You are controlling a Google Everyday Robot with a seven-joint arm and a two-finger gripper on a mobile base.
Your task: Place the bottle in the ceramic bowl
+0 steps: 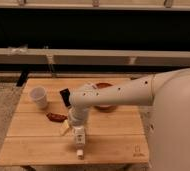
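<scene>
The small white bottle point(79, 143) lies on the wooden table point(113, 140) near its front edge, cap toward me. My gripper point(78, 131) hangs from the white arm point(113, 95) down at a slight tilt onto the bottle's far end and covers part of it. The orange-red ceramic bowl point(106, 88) sits at the back of the table, to the right of the gripper, mostly hidden behind the arm.
A white cup point(38, 97) stands at the back left. A black object point(64, 95) and a dark red flat item point(55, 117) lie left of the gripper. A rail and a dark wall run behind the table.
</scene>
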